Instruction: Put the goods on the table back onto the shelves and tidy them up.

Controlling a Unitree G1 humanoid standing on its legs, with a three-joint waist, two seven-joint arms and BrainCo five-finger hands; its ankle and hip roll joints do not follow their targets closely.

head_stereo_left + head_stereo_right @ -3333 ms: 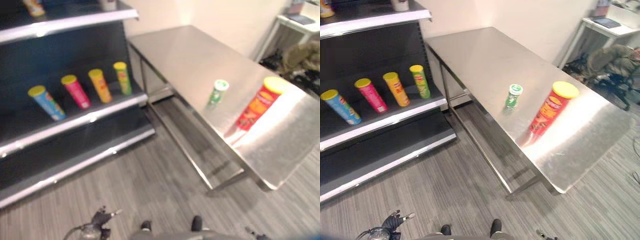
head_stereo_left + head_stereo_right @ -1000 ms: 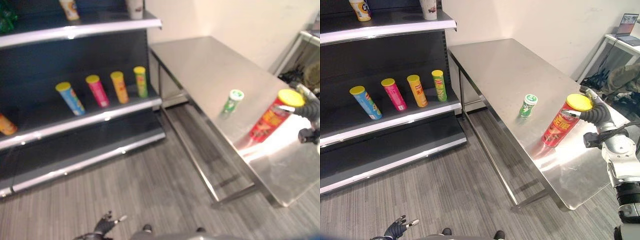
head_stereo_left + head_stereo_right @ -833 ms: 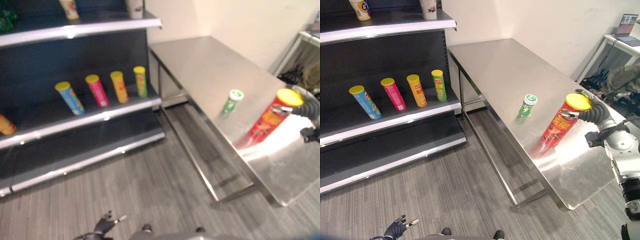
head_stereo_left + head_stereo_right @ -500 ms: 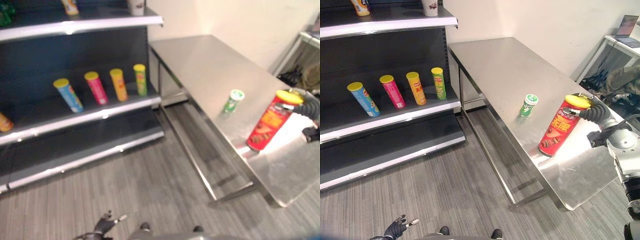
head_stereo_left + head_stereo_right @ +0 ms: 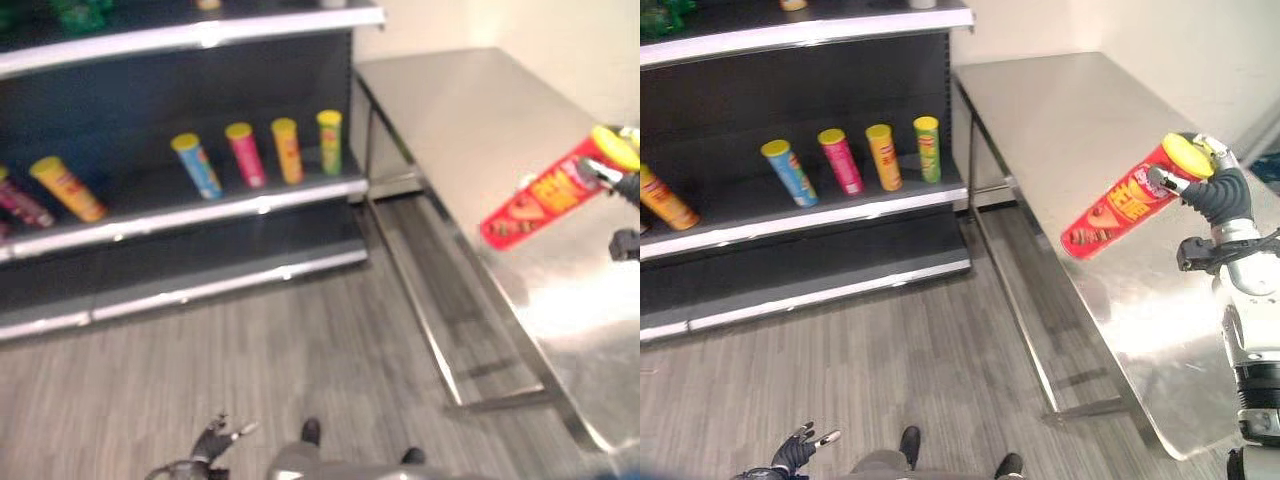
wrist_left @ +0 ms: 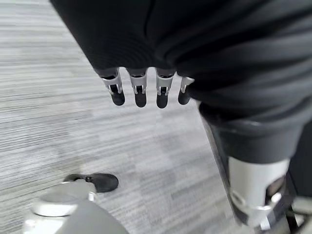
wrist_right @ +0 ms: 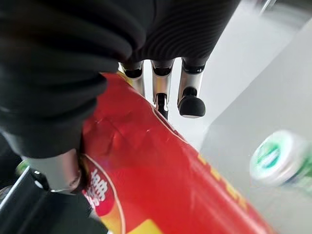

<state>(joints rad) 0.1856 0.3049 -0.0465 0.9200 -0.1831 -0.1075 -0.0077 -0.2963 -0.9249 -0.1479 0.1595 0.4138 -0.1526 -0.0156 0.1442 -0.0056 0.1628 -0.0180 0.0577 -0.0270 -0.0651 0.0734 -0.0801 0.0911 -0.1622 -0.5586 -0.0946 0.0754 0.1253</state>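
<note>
— Where is the red can (image 5: 1120,211) found?

— It is seen lifted off the steel table (image 5: 1060,110), tilted steeply, its yellow lid (image 5: 1187,155) uppermost and toward the right hand (image 5: 1215,190); its base is pointed down toward the table's near edge; no contact with the tabletop can be made out.

— How is the right hand set?

— Its fingers (image 7: 189,92) and thumb are wrapped round the can's upper end, just below the lid; in the right wrist view the red wall of the can (image 7: 170,180) is pressed close against the palm; a small green-and-white container (image 7: 280,158) is seen beyond it, standing on the table.

— And the left hand (image 5: 800,445)?

— It is hung low beside the body, over the grey striped floor (image 5: 890,350); the fingers (image 6: 139,90) are held straight in a row and nothing is carried.

— What is noted on the shelves?

— On the middle shelf (image 5: 830,222) four tubes are stood leaning in a line: blue (image 5: 787,171), pink (image 5: 840,160), orange (image 5: 883,156), green (image 5: 927,148); a further orange tube (image 5: 662,200) is leaned well apart from them at the shelf's far left; the items on the top shelf (image 5: 810,30) are cut off by the frame and cannot be told.
</note>
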